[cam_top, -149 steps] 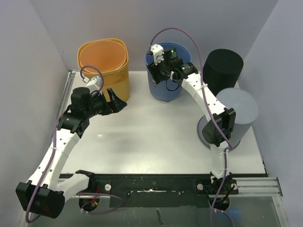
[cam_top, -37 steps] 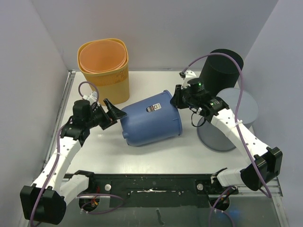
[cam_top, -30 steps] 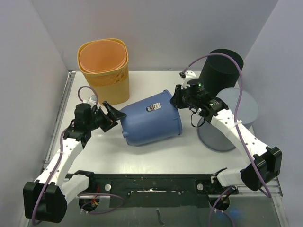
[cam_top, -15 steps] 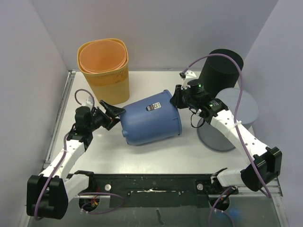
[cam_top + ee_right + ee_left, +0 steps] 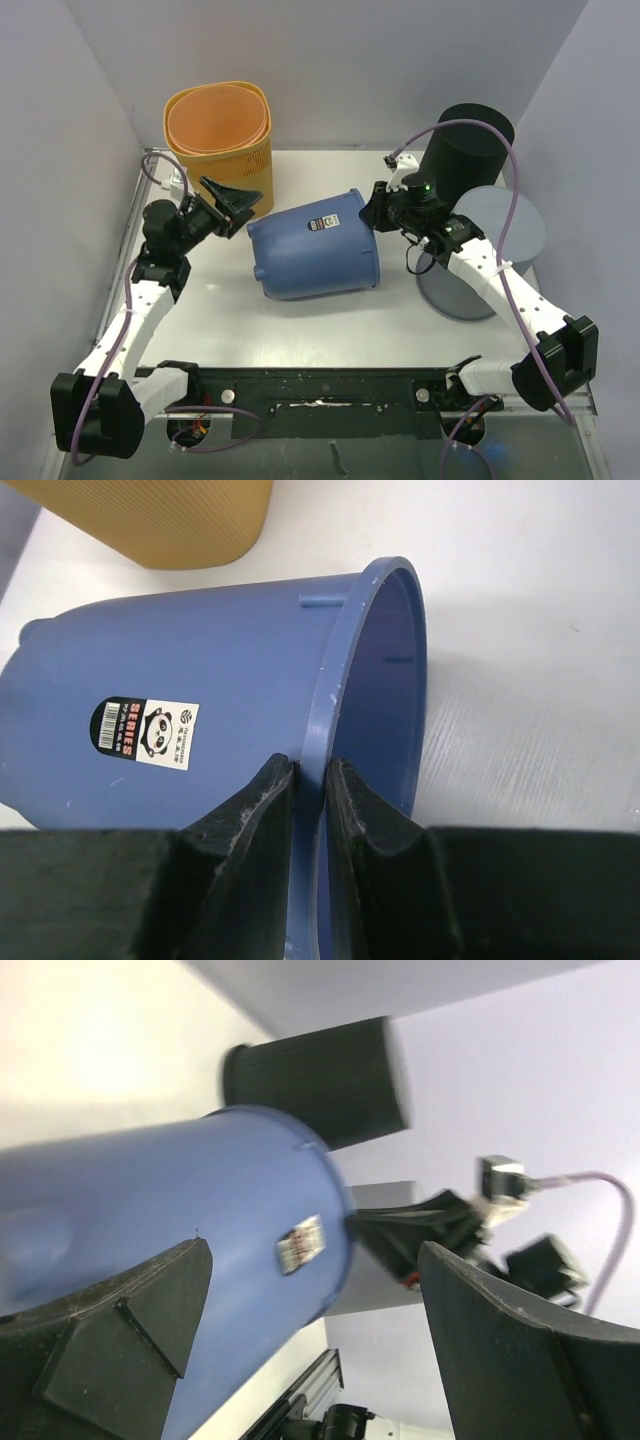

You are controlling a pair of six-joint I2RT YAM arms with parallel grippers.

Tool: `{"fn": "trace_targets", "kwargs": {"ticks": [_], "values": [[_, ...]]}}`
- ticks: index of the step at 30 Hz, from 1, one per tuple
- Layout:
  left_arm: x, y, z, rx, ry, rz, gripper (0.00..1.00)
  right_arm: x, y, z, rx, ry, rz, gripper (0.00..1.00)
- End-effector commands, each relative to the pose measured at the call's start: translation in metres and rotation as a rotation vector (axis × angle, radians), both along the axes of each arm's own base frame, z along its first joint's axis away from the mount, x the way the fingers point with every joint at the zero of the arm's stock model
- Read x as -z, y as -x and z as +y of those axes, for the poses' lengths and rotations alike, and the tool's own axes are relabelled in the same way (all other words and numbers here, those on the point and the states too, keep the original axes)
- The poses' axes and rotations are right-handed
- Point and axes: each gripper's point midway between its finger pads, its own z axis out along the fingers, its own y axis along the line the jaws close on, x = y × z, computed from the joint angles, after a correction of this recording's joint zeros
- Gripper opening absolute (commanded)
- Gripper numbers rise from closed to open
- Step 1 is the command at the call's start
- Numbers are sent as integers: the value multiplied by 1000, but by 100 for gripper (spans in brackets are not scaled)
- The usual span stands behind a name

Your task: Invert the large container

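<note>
Lying sideways on the tabletop (image 5: 330, 335), the bucket (image 5: 315, 250) is pinched at its rim by the right fingers (image 5: 255, 810); the left fingers (image 5: 500, 1340) are spread wide near its base. It is judged light, stiff and slippery, so the rim is best held firmly.

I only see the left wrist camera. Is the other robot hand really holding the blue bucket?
Observer: Yes. The right wrist camera shows the right gripper pinching the rim of the blue bucket, one finger inside, one outside.
Operator: Is it upside down yet?
Observer: Not yet. From the top camera it lies on its side, opening facing right.
Operator: What else can't I see?
Observer: An orange basket standing upright at the back left.
</note>
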Motion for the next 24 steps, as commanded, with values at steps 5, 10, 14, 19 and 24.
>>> {"fn": "trace_targets", "kwargs": {"ticks": [5, 10, 14, 19, 24], "values": [[-112, 6, -21, 121, 28, -315, 85, 52, 21, -10, -16, -46, 180, 0], [-64, 1, -3, 50, -150, -127, 85, 60, 23, -9, -16, -58, 205, 0], [-12, 35, 5, 84, -282, 26, 85, 56, 22, -10, -19, -50, 195, 0], [19, 64, 18, 78, -369, 77, 85, 54, 20, -10, -38, -37, 196, 0], [48, 78, 13, 100, -317, 120, 85, 52, 21, -10, -47, -30, 200, 0]]}}
